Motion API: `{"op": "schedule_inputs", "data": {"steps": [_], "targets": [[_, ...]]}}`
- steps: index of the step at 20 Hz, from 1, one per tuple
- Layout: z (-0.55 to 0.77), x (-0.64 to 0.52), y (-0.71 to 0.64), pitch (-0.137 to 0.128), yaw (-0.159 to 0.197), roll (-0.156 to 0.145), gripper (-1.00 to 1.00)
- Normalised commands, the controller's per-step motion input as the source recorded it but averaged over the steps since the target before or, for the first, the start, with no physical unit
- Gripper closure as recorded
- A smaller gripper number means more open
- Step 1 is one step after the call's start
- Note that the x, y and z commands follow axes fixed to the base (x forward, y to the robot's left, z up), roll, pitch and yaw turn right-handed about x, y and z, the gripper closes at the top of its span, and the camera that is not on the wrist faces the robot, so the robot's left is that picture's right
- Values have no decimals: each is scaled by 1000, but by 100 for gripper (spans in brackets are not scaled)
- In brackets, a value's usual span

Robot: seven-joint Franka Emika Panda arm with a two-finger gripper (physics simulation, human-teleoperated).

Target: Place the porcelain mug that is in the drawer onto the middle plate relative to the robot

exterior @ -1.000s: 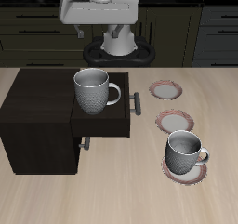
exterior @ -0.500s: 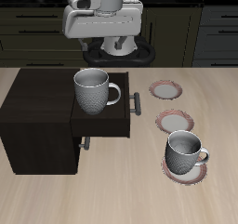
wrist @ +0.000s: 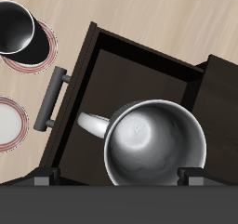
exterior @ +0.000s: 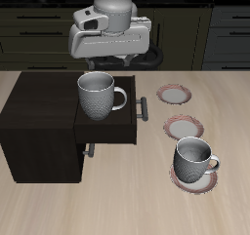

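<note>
The porcelain mug (exterior: pixel 98 95) stands upright in the open drawer (exterior: pixel 109 132) of the dark cabinet, its handle pointing toward the plates. In the wrist view the mug (wrist: pixel 153 146) lies directly below me, between my fingertips. My gripper (exterior: pixel 109 63) is open and empty, hovering just above the mug without touching it. Both fingertips (wrist: pixel 191 177) show at the edge of the wrist view. The middle plate (exterior: pixel 184 128) is bare and lies beside the drawer's grey handle (exterior: pixel 144 107). It also shows in the wrist view (wrist: pixel 7 122).
A second grey mug (exterior: pixel 195 159) stands on the plate (exterior: pixel 195 178) nearest the table's front edge. A third plate (exterior: pixel 176 95) lies farther back, bare. The cabinet top (exterior: pixel 39 102) rises beside the drawer.
The arm has come forward from the table's back and lowered, so my open gripper now hangs over the mug in the drawer. Nothing on the table has moved.
</note>
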Motion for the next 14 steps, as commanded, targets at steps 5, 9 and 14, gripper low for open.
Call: {"op": "schedule_inputs", "data": {"steps": [5,9,14], "targets": [[-342,52,30,48,-23,9,-100],[-263,-21,66,44,-37,14,-100],[-316,-106,152,39,-30,49,-100]]}}
